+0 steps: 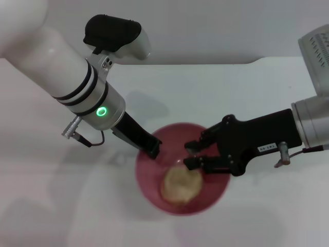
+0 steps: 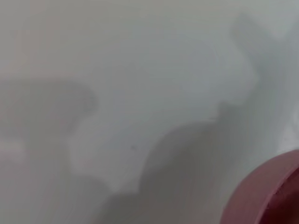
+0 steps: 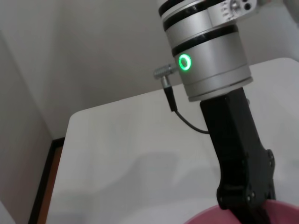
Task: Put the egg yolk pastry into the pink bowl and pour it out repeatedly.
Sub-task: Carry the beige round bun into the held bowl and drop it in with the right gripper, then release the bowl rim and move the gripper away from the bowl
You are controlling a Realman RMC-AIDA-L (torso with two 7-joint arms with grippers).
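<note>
The pastry [image 1: 181,185] lies in the pink bowl [image 1: 216,198]. The right gripper [image 1: 192,154], fingers narrowly parted and empty, hovers just at the pastry's 12 o'clock, nearest it. The left gripper [image 1: 152,150] grips the bowl's 10 o'clock rim.

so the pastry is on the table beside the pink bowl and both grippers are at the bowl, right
Not quite. The head view shows the egg yolk pastry lying inside the pink bowl, not beside it. The rest holds: the left gripper is at the rim and the right gripper is above the pastry.
</note>
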